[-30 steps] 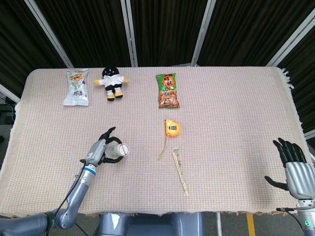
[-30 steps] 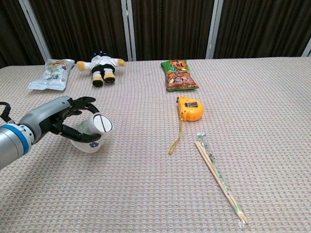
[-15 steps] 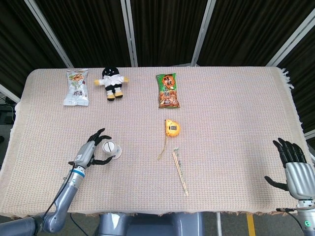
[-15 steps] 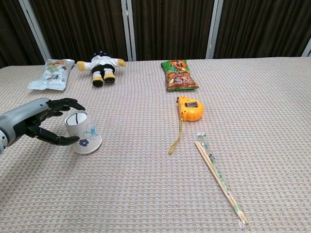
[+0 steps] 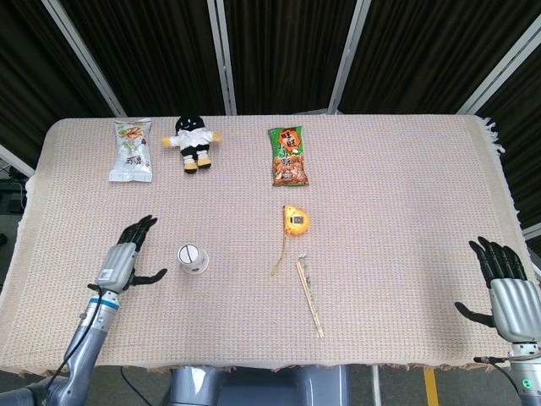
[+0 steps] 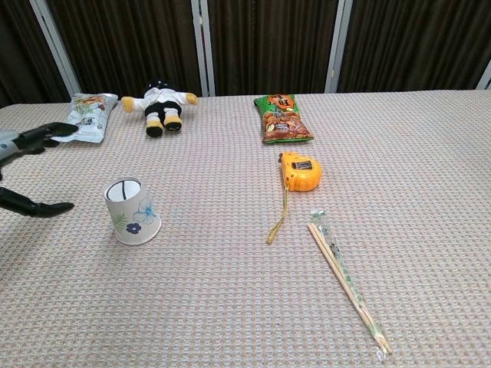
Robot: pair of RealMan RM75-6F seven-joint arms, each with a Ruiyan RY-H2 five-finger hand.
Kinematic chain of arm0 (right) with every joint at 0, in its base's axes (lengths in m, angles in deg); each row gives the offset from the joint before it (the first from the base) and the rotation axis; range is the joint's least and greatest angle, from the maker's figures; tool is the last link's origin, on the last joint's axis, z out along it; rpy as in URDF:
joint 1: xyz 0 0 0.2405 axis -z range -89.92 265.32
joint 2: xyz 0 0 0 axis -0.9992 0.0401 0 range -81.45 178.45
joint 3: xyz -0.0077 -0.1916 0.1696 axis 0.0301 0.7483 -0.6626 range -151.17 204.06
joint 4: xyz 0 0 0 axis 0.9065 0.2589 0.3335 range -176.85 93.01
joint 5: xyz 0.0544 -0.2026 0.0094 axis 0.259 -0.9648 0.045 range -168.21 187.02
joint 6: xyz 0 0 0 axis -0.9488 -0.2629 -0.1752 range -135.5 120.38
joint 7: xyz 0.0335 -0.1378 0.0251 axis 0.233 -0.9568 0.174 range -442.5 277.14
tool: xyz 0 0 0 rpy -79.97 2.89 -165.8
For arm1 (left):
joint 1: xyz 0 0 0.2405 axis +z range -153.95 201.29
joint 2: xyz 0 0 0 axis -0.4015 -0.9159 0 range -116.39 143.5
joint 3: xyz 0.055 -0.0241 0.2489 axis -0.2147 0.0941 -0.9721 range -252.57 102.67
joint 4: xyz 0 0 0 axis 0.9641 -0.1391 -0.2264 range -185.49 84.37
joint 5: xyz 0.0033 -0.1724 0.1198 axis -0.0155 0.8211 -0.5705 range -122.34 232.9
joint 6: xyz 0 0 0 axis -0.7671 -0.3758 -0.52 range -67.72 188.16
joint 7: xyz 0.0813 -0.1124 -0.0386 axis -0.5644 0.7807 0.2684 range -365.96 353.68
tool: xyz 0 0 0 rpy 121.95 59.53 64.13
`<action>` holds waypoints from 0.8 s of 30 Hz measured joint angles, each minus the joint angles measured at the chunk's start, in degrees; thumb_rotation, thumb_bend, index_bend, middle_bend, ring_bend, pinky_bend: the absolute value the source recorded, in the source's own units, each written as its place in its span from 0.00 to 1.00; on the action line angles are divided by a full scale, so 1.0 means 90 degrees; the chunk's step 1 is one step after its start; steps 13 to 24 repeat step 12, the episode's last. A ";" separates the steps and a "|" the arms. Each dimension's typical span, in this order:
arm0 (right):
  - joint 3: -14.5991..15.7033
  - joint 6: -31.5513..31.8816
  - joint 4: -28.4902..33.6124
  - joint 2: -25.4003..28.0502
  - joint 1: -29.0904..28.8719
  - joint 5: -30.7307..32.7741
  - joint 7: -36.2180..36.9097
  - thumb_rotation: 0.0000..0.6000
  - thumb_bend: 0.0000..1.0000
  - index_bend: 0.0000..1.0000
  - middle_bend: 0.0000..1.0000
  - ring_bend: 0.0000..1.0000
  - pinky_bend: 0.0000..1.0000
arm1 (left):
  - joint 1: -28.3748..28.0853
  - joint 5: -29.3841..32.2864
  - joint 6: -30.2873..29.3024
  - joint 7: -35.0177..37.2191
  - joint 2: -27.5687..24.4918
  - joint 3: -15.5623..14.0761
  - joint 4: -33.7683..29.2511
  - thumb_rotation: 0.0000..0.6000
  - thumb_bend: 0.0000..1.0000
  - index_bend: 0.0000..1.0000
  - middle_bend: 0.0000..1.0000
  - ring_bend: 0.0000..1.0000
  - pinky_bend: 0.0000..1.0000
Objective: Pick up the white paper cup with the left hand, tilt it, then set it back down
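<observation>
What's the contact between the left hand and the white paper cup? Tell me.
Apart. The head view shows bare tablecloth between the open left hand and the white paper cup, which stands by itself; the chest view shows the same gap.

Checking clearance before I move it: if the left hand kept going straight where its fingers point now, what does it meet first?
Probably nothing near: the left hand points up-table, passing left of the white paper cup. The snack packet lies roughly ahead; depth is unclear.

no legible text on the green snack bag or the silver packet
</observation>
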 measured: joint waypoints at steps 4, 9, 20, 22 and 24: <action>0.0002 -0.0012 -0.0009 -0.0022 -0.0010 -0.0004 -0.0057 1.00 0.00 0.00 0.00 0.00 0.00 | 0.0370 -0.0329 -0.1018 -0.1064 -0.0159 -0.0130 -0.0015 1.00 0.12 0.00 0.00 0.00 0.00; 0.0002 0.0013 0.0001 -0.0050 -0.0010 -0.0022 -0.0126 1.00 0.00 0.00 0.00 0.00 0.00 | 0.1096 -0.0683 -0.2183 -0.1830 -0.0597 -0.0349 -0.0289 1.00 0.11 0.00 0.00 0.00 0.00; 0.0007 0.0009 0.0001 -0.0072 -0.0014 -0.0032 -0.0164 1.00 0.00 0.00 0.00 0.00 0.00 | 0.1421 -0.0797 -0.2488 -0.1904 -0.0901 -0.0477 -0.0462 1.00 0.09 0.00 0.00 0.00 0.00; 0.0007 0.0009 0.0001 -0.0072 -0.0014 -0.0032 -0.0164 1.00 0.00 0.00 0.00 0.00 0.00 | 0.1421 -0.0797 -0.2488 -0.1904 -0.0901 -0.0477 -0.0462 1.00 0.09 0.00 0.00 0.00 0.00; 0.0007 0.0009 0.0001 -0.0072 -0.0014 -0.0032 -0.0164 1.00 0.00 0.00 0.00 0.00 0.00 | 0.1421 -0.0797 -0.2488 -0.1904 -0.0901 -0.0477 -0.0462 1.00 0.09 0.00 0.00 0.00 0.00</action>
